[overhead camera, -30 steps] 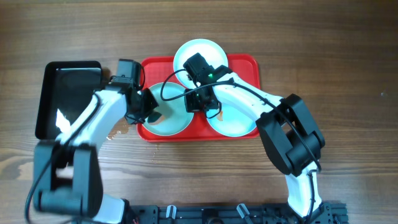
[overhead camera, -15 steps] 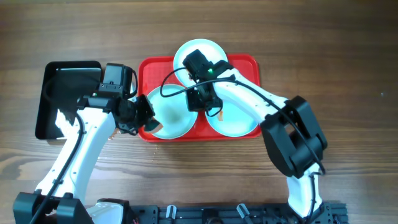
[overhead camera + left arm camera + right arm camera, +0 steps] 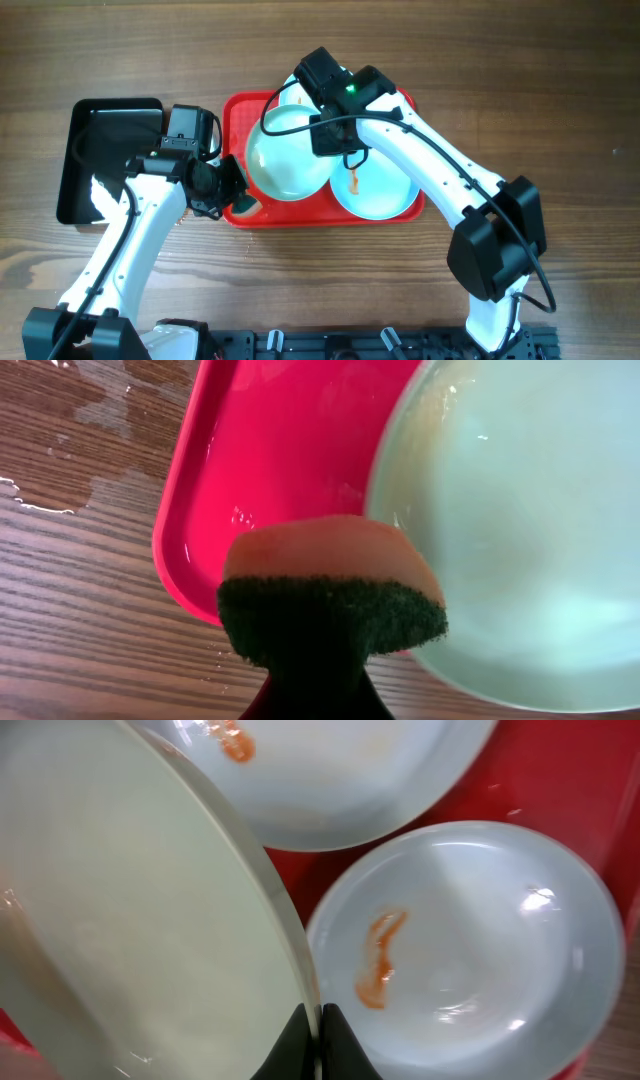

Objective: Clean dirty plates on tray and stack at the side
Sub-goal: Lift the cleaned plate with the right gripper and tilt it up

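The red tray lies mid-table. My right gripper is shut on the rim of one pale plate and holds it tilted above the tray; the right wrist view shows the fingers pinching that rim. A second plate with an orange smear lies on the tray's right side. A third smeared plate lies at the back, mostly hidden overhead by my arm. My left gripper is shut on an orange sponge with a green pad at the tray's front-left corner, beside the held plate.
A glossy black tray lies on the table left of the red one. Water is spilled on the wood just outside the red tray's left edge. The arm bases stand at the front edge.
My right gripper has lifted the front-left plate off the tray and carried it up and back. My left gripper with the sponge first moved up and to the front off that plate, then stayed still.
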Robot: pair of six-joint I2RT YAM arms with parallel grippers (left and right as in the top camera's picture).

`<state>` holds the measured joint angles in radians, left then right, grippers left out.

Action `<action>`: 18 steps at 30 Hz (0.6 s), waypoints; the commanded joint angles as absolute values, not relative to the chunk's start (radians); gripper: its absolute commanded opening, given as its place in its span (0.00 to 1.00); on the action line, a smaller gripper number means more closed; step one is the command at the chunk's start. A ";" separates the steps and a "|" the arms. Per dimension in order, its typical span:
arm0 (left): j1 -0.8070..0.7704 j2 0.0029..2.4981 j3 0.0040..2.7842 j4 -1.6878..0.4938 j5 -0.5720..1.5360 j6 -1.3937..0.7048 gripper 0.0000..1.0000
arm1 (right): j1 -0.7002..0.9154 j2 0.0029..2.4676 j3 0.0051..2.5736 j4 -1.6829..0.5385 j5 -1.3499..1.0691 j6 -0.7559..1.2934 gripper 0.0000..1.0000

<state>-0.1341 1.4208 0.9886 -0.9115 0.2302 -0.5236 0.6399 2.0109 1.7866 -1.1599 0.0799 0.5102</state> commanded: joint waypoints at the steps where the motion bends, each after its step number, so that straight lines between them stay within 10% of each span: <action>1: -0.127 1.416 0.979 -0.896 0.227 -0.501 0.04 | 0.642 1.988 1.823 -1.195 0.246 0.500 0.04; 18: -0.127 1.502 0.979 -0.853 0.216 -0.501 0.04 | 0.712 1.987 1.826 -1.318 0.551 0.507 0.04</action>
<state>-0.1341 1.4784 0.9863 -0.8631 0.2298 -0.5198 0.6617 2.0106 1.7981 -1.3048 0.4397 0.5068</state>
